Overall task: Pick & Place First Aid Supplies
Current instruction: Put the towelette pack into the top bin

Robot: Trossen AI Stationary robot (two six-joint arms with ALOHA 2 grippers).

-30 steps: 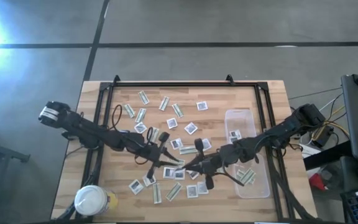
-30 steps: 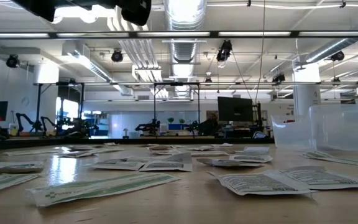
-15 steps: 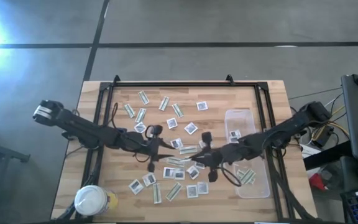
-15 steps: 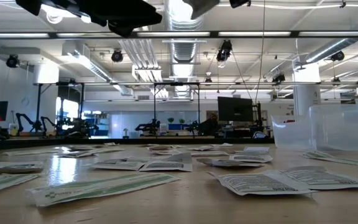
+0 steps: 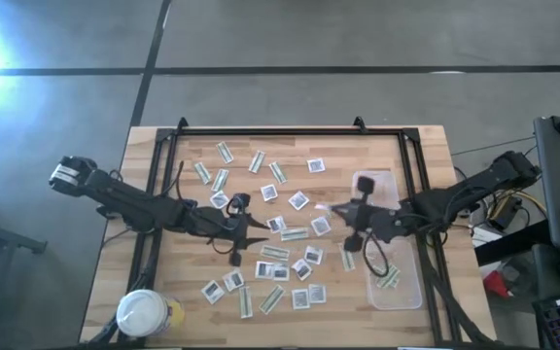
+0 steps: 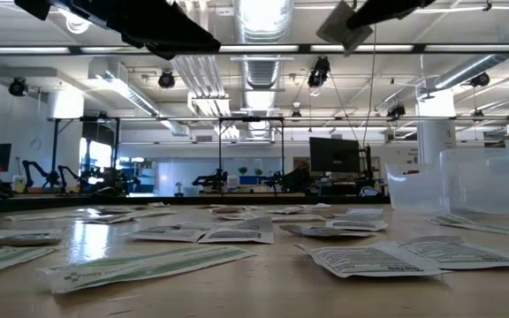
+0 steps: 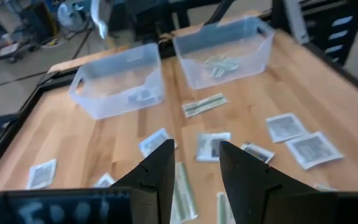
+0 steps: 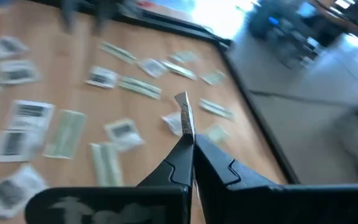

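A square white packet stands pinched in the right pincer; edge up.

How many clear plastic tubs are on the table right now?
2. Both stand end to end at the right side of the table: the far tub toward the back edge, the near tub toward the front. None seems hidden.

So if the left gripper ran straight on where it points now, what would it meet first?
Probably the square white packet with dark print lying ahead of the open left gripper; depth is uncertain, since the gripper is above the wooden table.
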